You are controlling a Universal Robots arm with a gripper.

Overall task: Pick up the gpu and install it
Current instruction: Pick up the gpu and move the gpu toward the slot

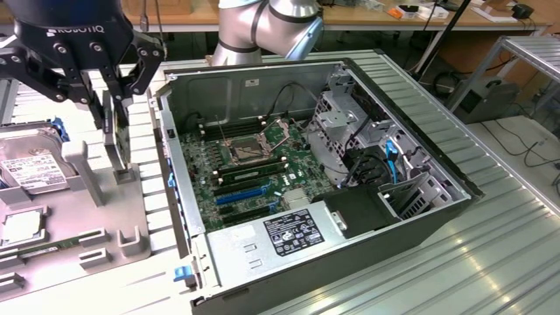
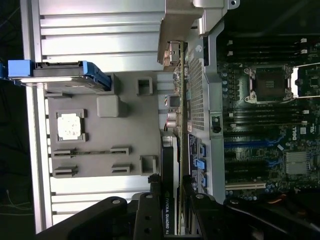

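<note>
Nearest me lies a flat grey moulded tray (image 1: 79,262) holding a square silver processor chip (image 1: 22,226) and a thin green memory stick (image 1: 35,251), with a silver hard drive with a white label (image 1: 31,164) propped just behind them. At the tray's far side, the slim black gpu (image 1: 120,141) stands upright on its long edge. It is a thin, dark slab, and white NVIDIA QUADRO lettering runs along its narrow edge (image 2: 170,160). Its lower end sits at a small grey slotted post, though I cannot tell whether it rests in it. The black gripper (image 1: 115,111) comes from above, its jaws clamped on the card's two faces. Just beside the tray lies the open black tower case (image 1: 411,125) with its green motherboard (image 1: 254,177) exposed. Beyond rises the silver arm (image 1: 267,26).
</note>
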